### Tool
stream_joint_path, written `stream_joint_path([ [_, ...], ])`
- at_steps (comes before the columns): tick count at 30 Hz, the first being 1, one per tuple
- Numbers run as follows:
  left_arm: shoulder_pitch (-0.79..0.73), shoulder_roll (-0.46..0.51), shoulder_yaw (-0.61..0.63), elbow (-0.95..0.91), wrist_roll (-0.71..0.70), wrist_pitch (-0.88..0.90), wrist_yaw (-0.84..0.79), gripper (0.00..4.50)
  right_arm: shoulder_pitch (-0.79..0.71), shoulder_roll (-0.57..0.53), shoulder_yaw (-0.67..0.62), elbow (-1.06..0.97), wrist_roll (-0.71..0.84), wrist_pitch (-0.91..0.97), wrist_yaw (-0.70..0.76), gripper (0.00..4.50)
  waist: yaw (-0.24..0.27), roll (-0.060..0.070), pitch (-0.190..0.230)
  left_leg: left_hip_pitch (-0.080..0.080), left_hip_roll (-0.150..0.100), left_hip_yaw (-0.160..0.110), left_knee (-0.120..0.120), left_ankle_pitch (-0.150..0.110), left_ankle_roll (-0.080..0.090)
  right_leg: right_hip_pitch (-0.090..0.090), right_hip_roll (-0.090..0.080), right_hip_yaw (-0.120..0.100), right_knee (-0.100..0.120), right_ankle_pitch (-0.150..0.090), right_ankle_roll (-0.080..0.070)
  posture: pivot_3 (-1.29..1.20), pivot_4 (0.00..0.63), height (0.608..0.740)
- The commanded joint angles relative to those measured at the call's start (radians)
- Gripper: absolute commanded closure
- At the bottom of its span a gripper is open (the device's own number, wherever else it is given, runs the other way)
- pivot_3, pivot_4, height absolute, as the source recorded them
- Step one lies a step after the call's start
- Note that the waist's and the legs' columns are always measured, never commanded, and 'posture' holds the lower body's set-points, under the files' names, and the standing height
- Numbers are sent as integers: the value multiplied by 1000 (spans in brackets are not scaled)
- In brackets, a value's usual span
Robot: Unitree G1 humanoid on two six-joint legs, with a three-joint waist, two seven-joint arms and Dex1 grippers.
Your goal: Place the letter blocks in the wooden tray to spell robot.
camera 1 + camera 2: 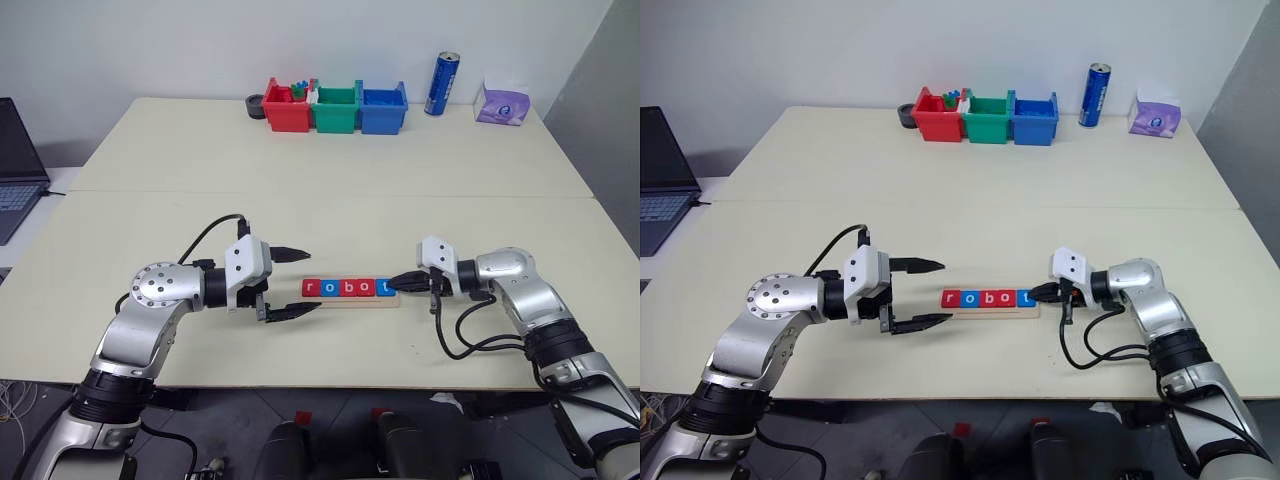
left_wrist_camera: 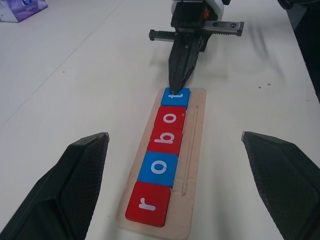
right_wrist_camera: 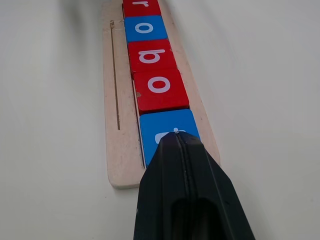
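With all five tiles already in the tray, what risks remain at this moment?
1. The right claw, shut, rests its tip on the blue t tile at the end of the wooden tray. Pulling away carelessly may drag that tile out of line.
2. The tray is light-looking, so a push along the row may slide it.
3. The left claw hangs open near the r end and may bump it.

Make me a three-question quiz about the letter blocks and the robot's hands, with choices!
1. Where are the letter blocks?
A. in the wooden tray
B. in the green bin
C. on the laptop

2. How many blocks are blue?
A. one
B. two
C. four

3. How is the right hand?
A. wide open
B. shut, tip at the t block
C. holding the can

Answers: 1 A, all five lie in a row on the pale strip. 2 B, the first o and the t are blue. 3 B, its fingers are pressed together over that end block.
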Motion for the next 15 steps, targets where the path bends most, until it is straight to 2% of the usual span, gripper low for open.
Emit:
stream_joint_path([
  [1,-1,13,18,-38,-8,10,12,0,-4,-9,-14,-69,14,15,3,4488,0,0,0,0,0,0,0,0,0,0,0,0,0,0,0,0,150,740],
  [5,12,26,44,-54,-25,96,58,0,25,-60,-58,-220,72,134,11,4488,0,0,0,0,0,-1,0,0,0,0,0,0,0,0,0,0,150,740],
  [7,34,35,71,-77,-40,156,92,0,56,-87,-85,-350,136,263,6,3935,0,0,0,0,1,-1,0,0,0,0,0,-1,0,0,0,0,150,740],
  [10,102,60,104,-122,-55,246,131,0,110,-120,-116,-520,205,406,-24,2871,-1,0,0,-1,1,-3,0,0,0,0,-1,-1,0,0,0,0,150,740],
  [15,211,89,147,-238,-104,379,175,0,184,-167,-116,-656,176,513,-122,1092,-1,0,0,-1,1,-5,0,0,0,0,-1,-1,0,0,0,0,150,740],
])
